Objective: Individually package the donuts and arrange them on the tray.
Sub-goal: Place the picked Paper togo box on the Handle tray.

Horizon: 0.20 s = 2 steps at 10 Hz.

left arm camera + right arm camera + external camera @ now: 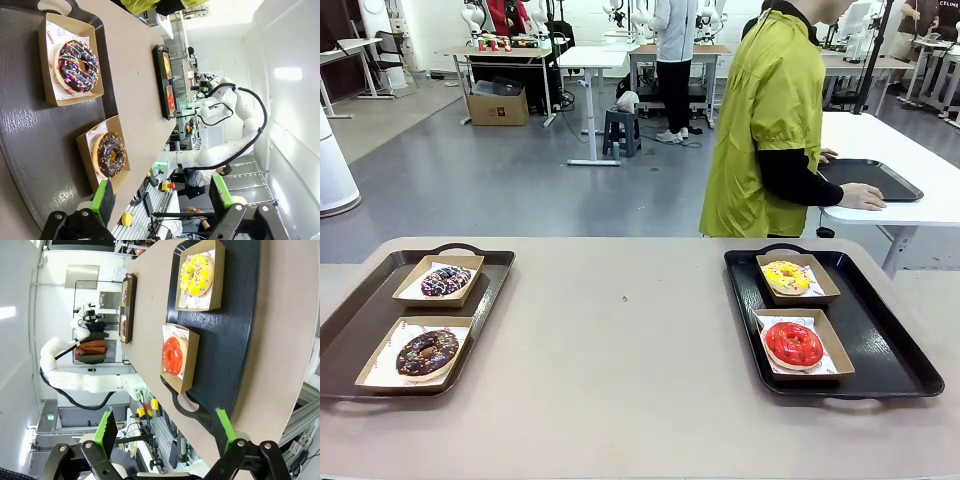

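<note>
Two dark trays lie on the table. The left tray (360,320) holds two paper-lined cardboard boxes: the chocolate donut (445,281) (76,66) with many-coloured sprinkles at the far end, and the dark chocolate donut (427,352) (111,154) nearer. The right tray (880,340) (235,330) holds the yellow donut (786,276) (196,271) farther off and the red donut (793,343) (174,356) nearer, each in a box. My left gripper (162,195) hangs open short of the left tray's near end. My right gripper (165,429) is open short of the right tray's near handle. Both hold nothing.
A person in a yellow-green top (770,120) stands beyond the table's far edge, turned away, one hand (862,197) on a white side table with another dark tray (880,178). A wide bare tabletop (620,340) lies between the two trays.
</note>
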Tool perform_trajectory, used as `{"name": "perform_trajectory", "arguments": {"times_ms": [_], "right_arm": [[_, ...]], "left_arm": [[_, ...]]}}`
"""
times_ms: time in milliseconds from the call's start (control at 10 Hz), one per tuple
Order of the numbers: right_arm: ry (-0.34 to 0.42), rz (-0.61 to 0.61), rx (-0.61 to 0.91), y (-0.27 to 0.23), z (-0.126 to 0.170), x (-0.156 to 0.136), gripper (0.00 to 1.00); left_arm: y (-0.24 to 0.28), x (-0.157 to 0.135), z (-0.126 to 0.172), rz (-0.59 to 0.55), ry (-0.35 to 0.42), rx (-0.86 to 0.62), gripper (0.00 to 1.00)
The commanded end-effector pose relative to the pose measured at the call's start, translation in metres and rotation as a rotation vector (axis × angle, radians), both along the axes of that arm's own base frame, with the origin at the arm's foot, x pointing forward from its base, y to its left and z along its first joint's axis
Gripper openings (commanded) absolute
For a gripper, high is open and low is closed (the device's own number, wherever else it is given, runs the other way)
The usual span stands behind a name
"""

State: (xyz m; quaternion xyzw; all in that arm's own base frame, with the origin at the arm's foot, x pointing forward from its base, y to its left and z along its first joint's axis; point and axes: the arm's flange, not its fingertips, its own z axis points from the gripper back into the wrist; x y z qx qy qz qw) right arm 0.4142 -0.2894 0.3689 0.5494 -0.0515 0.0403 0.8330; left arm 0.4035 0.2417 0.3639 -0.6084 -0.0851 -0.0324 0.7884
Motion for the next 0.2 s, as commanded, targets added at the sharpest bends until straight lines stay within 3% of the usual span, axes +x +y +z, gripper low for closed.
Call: {"name": "perform_trajectory", "arguments": {"times_ms": [0,100], "right_arm": [[0.012,0.009,-0.011,0.0001,0.001,-0.0014,1.0],[0.012,0.009,-0.011,0.0001,0.001,-0.0014,1.0]], "left_arm": [[-0.0019,-0.0038,0.0018,-0.007,-0.004,0.017,1.0],[-0.0019,-0.0038,0.0018,-0.007,-0.004,0.017,1.0]]}}
